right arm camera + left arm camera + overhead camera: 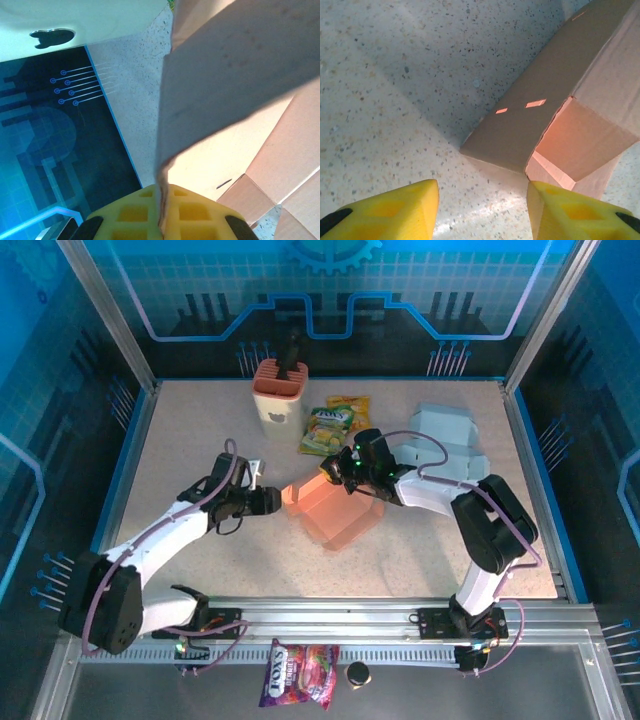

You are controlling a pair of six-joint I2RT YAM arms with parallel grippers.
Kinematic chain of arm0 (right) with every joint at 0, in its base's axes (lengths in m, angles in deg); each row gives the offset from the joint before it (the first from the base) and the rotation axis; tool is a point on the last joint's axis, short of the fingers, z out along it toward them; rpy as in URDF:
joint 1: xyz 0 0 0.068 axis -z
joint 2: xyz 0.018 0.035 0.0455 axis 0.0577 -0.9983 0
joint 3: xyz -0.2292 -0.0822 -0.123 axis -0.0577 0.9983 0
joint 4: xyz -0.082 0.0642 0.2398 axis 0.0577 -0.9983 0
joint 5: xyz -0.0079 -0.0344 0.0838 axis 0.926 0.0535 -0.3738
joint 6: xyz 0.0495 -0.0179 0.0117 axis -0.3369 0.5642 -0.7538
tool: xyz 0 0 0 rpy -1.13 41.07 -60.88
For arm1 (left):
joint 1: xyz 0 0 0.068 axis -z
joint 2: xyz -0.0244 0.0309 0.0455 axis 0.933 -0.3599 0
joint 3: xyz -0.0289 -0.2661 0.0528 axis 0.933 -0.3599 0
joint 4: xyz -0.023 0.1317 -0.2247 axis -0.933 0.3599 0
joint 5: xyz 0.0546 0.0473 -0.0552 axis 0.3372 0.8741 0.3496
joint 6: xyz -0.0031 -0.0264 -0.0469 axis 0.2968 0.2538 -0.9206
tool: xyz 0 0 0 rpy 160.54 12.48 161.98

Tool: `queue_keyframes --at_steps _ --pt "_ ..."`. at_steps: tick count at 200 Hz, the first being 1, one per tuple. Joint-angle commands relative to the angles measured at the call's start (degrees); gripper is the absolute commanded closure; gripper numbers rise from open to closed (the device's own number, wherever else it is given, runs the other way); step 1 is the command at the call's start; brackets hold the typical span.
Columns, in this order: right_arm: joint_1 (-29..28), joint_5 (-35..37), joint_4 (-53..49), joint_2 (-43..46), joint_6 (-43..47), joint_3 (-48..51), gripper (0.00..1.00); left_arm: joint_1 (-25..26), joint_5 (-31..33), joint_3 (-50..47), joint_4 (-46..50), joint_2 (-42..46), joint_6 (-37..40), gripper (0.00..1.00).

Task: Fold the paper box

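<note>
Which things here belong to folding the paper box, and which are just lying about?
Job: orange paper box; right end effector, shut on its flap; left end effector, open beside it.
Lying about: pale blue box; snack packets; orange utensil holder; candy bag.

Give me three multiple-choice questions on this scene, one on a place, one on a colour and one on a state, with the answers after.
1. Where does the pale box lie?
A) far right of the table
B) near left corner
C) off the table

2. What colour is the centre box?
A) green
B) orange
C) black

3. What is the right hand doing?
A) hanging open
B) shut on a packet
C) shut on a flap of the centre box

Answers:
1. A, the top view shows it at the far right.
2. B, its panels are orange in the top view.
3. C, the right wrist view shows the flap pinched between the yellow fingers.
</note>
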Motion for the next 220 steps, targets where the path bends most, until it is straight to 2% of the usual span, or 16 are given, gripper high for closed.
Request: queue_keyframes --at_steps 1,50,118,220 --pt "0.85 -0.92 -0.44 -1.37 1.21 -1.36 1.0 0.46 -1.87 -1.02 -3.9 -2.76 5.91 0.5" --pt "1.64 -2.89 3.83 -2.77 0.69 -1.22 1.0 2.31 -3.36 -3.21 -11.41 -3.83 8.0 0.52" --pt "2.76 -4.59 5.31 -3.9 0.28 -1.56 1.0 5.06 -4.96 -3.28 -14.08 -6.22 9.02 0.58" --pt "2.81 -4.34 10.69 -4.23 -0.69 0.25 1.0 9.46 -1.4 -2.68 -20.39 -10.62 6.95 0.69"
